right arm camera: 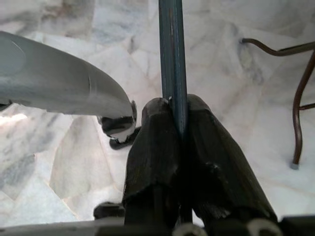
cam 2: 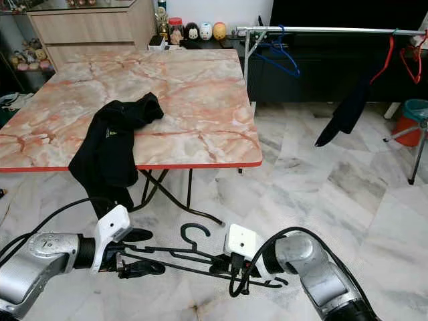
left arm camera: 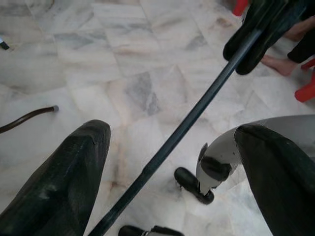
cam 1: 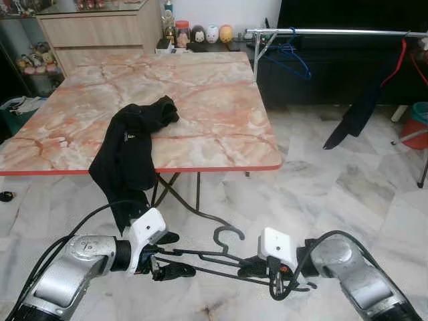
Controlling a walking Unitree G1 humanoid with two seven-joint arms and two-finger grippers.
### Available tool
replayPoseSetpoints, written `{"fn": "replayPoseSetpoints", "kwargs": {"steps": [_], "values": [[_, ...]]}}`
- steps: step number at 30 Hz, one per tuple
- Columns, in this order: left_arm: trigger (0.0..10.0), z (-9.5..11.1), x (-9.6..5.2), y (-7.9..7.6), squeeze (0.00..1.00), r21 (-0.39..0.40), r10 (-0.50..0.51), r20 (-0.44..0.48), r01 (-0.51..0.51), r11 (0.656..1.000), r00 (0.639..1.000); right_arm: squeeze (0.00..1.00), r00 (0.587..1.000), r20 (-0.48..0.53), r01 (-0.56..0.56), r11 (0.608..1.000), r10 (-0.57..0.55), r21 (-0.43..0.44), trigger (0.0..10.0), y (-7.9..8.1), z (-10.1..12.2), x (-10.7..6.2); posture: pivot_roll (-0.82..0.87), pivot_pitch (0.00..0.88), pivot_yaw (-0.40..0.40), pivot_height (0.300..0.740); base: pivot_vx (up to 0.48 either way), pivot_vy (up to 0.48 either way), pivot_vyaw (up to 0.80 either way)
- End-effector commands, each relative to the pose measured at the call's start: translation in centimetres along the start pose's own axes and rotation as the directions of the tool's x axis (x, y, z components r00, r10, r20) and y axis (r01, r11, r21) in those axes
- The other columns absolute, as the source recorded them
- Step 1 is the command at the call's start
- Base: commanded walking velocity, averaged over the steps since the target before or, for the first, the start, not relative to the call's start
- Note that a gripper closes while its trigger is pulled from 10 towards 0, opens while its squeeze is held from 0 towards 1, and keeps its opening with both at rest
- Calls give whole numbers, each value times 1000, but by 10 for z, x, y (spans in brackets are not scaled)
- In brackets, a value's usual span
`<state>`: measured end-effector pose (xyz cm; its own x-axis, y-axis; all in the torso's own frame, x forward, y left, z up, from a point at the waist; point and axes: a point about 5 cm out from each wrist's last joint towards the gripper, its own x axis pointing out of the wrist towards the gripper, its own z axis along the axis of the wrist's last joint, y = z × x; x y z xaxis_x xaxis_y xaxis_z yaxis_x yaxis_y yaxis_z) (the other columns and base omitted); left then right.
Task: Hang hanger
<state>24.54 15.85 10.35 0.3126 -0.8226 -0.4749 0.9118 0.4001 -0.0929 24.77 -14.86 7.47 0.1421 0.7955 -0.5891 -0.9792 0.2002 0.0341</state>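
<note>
A dark hanger (cam 1: pixel 221 257) lies level between my two grippers, high over the marble floor, its hook (cam 1: pixel 227 234) pointing up. My right gripper (cam 1: pixel 253 267) is shut on the hanger's bar (right arm camera: pixel 172 49), the fingers (right arm camera: pixel 152 142) clamped on either side of it. My left gripper (cam 1: pixel 172 254) is open around the other end: the bar (left arm camera: pixel 197 113) passes through the gap without touching either finger (left arm camera: pixel 64 182). The clothes rail (cam 1: pixel 334 31) stands far ahead on the right.
A marble-topped folding table (cam 1: pixel 221 147) stands just ahead, with black clothing (cam 1: pixel 130 147) draped over its near edge. On the rail hang a blue hanger (cam 1: pixel 287 57) and a black garment (cam 1: pixel 361 107). A red bin (cam 1: pixel 418 124) sits at the far right.
</note>
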Motion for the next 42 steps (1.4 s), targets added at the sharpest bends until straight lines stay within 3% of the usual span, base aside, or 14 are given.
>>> {"fn": "replayPoseSetpoints", "kwargs": {"steps": [1,12,13,14,15,17,18,42], "values": [[10000,2,2,0,0,-7,2,1,-2,1000,1000,0,1000,31,0,1000,1,-16,10000,-1,9,-2,47,0,2,740,0,0,0],[10000,8,6,0,0,-21,0,40,1,1000,999,0,997,61,-43,999,44,-9,10000,5,13,-2,49,0,1,740,0,0,0],[9490,9,6,0,0,-24,-5,45,6,1000,999,0,997,61,-45,999,45,-8,10000,5,12,-1,49,0,2,740,0,0,0],[6824,10,7,-1,0,-28,-10,51,11,1000,999,0,997,61,-47,999,47,-7,10000,5,12,0,49,0,2,740,0,0,0],[1451,10,7,-1,0,-28,-11,54,12,1000,998,0,997,62,-48,999,48,-6,10000,5,12,0,49,0,2,740,0,0,0],[1451,10,7,-1,0,-29,-11,54,12,1000,998,0,997,61,-48,999,49,-6,10000,5,12,0,49,0,3,740,0,0,0],[0,10,7,-1,0,-30,-11,56,13,999,998,0,997,61,-47,999,48,-5,10000,5,12,0,50,0,2,740,0,0,0],[0,11,8,-4,0,-38,-36,58,38,999,998,0,998,56,-40,999,41,-14,10000,3,12,-1,49,0,-1,740,0,0,0]]}}
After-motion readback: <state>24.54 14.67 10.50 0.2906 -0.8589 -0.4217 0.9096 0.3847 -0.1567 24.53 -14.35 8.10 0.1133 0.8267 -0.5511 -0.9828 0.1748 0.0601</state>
